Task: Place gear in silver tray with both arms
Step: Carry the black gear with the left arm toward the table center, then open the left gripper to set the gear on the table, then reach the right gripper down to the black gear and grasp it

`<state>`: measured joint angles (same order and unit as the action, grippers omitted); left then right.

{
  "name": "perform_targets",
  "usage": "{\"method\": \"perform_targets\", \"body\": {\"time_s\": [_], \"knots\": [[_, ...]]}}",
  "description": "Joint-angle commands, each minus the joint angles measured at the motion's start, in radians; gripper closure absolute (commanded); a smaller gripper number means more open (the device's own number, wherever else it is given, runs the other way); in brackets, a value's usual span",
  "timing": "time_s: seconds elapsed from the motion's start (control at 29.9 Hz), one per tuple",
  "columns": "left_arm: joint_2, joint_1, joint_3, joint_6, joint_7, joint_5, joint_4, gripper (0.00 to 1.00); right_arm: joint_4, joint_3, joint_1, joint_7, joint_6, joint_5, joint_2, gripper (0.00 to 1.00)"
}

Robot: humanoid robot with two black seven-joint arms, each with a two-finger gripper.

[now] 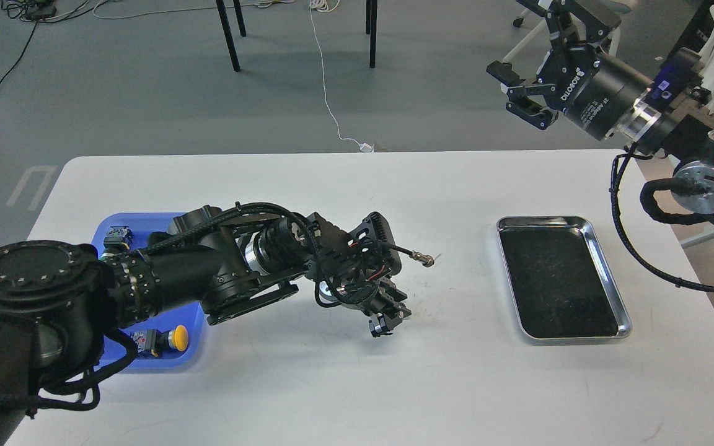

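Left of the empty silver tray (623, 322), the left gripper (388, 317) hangs low over the table (394, 384), its grip and any gear unreadable; the right gripper (521, 93) waits open beyond the tray's far side.

Shallow rectangular shiny metal tray (624, 291) on the white table (344, 384), right; blue plastic tray (104, 228) far left, holding a yellow-capped button part (171, 339) at its near end

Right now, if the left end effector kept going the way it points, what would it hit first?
The left end effector points down and right, so it would probably meet the bare white table first, well short of the silver tray. Depth is uncertain.
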<state>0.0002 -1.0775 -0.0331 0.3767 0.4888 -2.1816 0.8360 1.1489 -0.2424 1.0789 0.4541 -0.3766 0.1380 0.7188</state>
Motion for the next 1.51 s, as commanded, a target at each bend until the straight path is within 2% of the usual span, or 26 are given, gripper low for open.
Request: {"method": "perform_targets", "body": {"time_s": [0.0,0.07,0.13,0.27,0.47,0.57,0.7,0.8,0.9,1.04,1.14,1.31,1.47], "knots": [[0.0,-0.009,0.004,-0.015,0.0,0.0,0.008,0.3,0.005,0.0,-0.004,0.001,-0.002,0.0,0.016,0.0],[0.0,-0.012,0.01,-0.015,0.0,0.0,0.014,0.23,0.005,-0.003,-0.004,0.002,-0.004,-0.001,0.03,0.0],[0.01,-0.018,0.016,-0.019,0.0,0.0,0.038,0.2,0.009,-0.003,-0.004,0.002,-0.007,-0.001,0.048,0.0],[0.122,-0.032,0.082,-0.019,0.0,0.003,0.091,0.15,0.048,-0.003,-0.014,0.003,-0.012,-0.001,0.12,0.0],[0.306,0.001,0.255,-0.025,0.0,0.463,0.097,0.08,0.081,-0.011,-0.12,0.011,-0.034,0.009,0.212,0.0],[0.414,0.083,0.303,-0.051,0.0,0.774,0.132,0.03,0.091,-0.011,-0.157,0.012,-0.041,0.076,0.251,0.0],[0.524,0.209,0.407,-0.05,0.0,1.145,0.228,0.02,0.094,-0.005,-0.174,0.02,-0.045,0.259,0.26,0.0],[0.535,0.353,0.572,-0.048,0.0,1.321,0.271,0.02,0.123,-0.006,-0.171,0.021,-0.061,0.487,0.252,0.0],[0.521,0.482,0.738,-0.052,0.0,1.382,0.272,0.02,0.166,0.0,-0.165,0.035,-0.084,0.717,0.248,0.0],[0.5,0.588,0.898,-0.045,0.0,1.416,0.276,0.02,0.172,0.038,-0.085,0.035,-0.112,1.032,0.171,0.0],[0.504,0.633,0.95,-0.042,0.0,1.465,0.281,0.02,0.17,0.19,0.04,0.035,-0.112,1.198,0.116,0.0],[0.503,0.636,0.96,-0.044,0.0,1.488,0.287,0.02,0.132,0.46,0.269,0.035,-0.112,1.324,-0.057,0.0],[0.498,0.636,0.973,-0.044,0.0,1.49,0.31,0.02,0.062,0.546,0.315,0.035,-0.112,1.405,-0.244,0.0]]}}
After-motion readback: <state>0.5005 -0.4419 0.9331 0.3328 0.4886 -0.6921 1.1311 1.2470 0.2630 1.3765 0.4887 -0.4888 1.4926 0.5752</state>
